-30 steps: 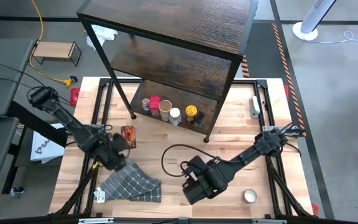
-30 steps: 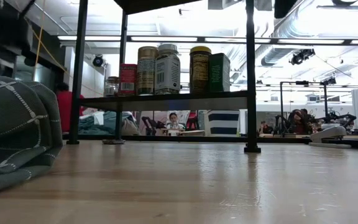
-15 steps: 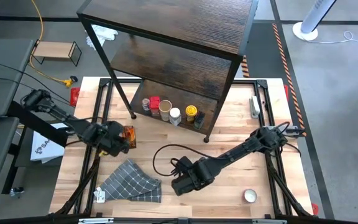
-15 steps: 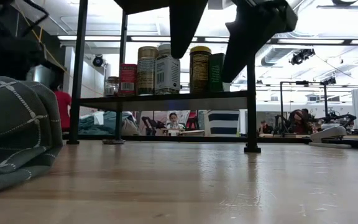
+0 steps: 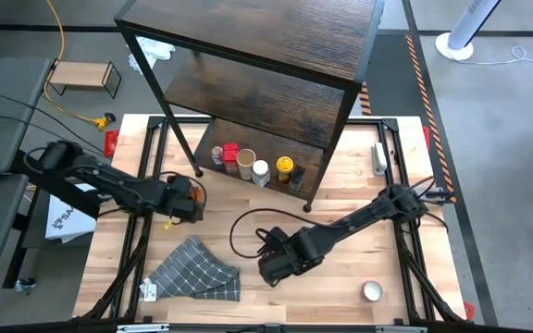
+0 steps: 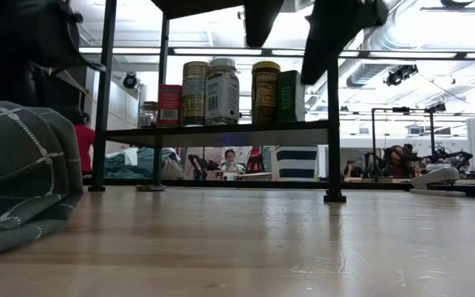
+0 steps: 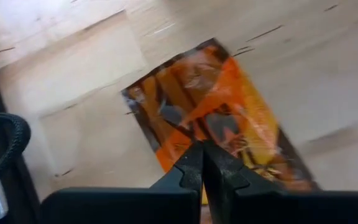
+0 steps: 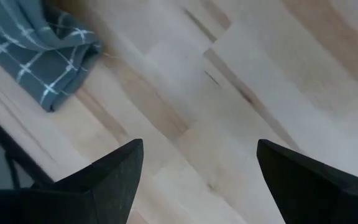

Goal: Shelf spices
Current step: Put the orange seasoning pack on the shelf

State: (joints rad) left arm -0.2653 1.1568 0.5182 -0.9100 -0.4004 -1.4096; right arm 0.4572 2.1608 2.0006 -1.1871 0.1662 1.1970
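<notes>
Standing lined up on the lowest board of the shelf [image 5: 248,55], six spices [image 5: 253,166] are already put away, while an orange packet [image 7: 219,118] is lying flat on the table [image 5: 340,185] left of it, seemingly the next item. The left gripper [image 5: 189,202] is hanging right over that packet, fingers pressed together on its edge. The right gripper [image 5: 276,266] is waiting wide apart and empty over bare wood near the grey cloth [image 5: 197,271].
</notes>
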